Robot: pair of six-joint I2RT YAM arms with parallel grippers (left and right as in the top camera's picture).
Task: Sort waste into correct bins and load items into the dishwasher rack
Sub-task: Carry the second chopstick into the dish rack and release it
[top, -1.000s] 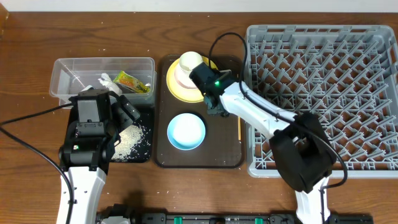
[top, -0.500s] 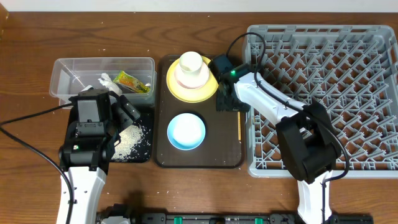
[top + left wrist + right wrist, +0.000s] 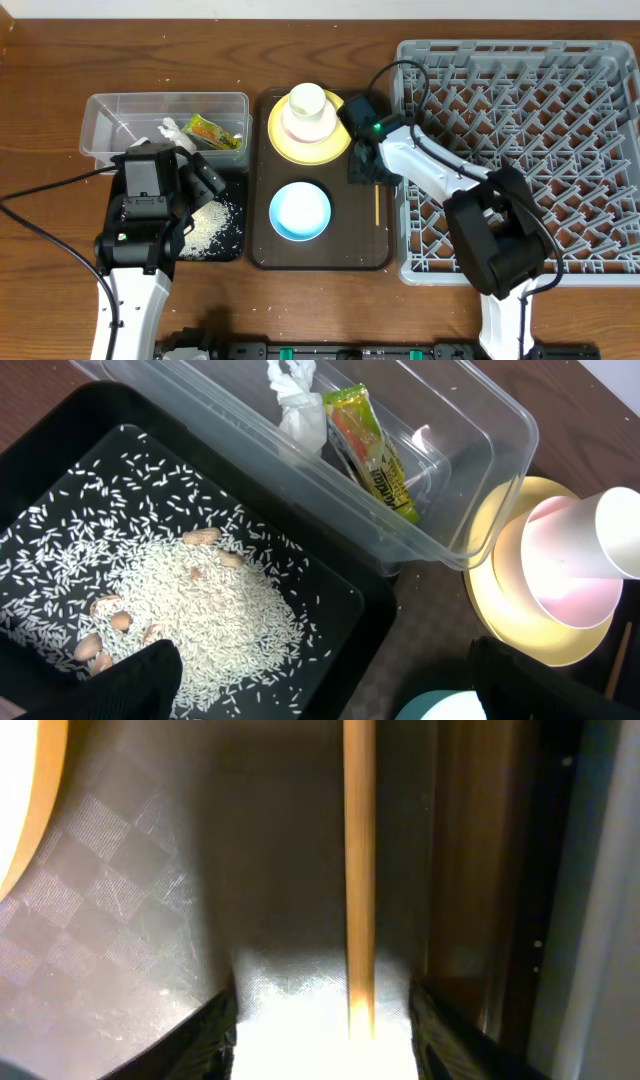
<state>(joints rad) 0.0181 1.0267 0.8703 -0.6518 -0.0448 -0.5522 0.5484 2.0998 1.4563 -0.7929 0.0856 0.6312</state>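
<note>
Chopstick (image 3: pixel 359 870) between parted jaws of right gripper (image 3: pixel 320 1015), untouched by either; yellow plate (image 3: pixel 25 780) off to left. Left gripper (image 3: pixel 340 675) spread wide, empty, rice (image 3: pixel 200 600) beneath.

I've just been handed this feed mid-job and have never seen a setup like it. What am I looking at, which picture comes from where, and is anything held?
Two robot arms work at a table. The wide picture looks down from above; the other two come from wrist cameras. Left: a clear tub holds a tissue and wrapper, a black bin holds rice. The brown tray carries a blue bowl and a yellow plate with a pink bowl and white cup stacked on it. The grey rack stands right. The left tool hangs open over the black bin, empty. The right tool is open astride a wooden stick on the tray, not gripping it.
</note>
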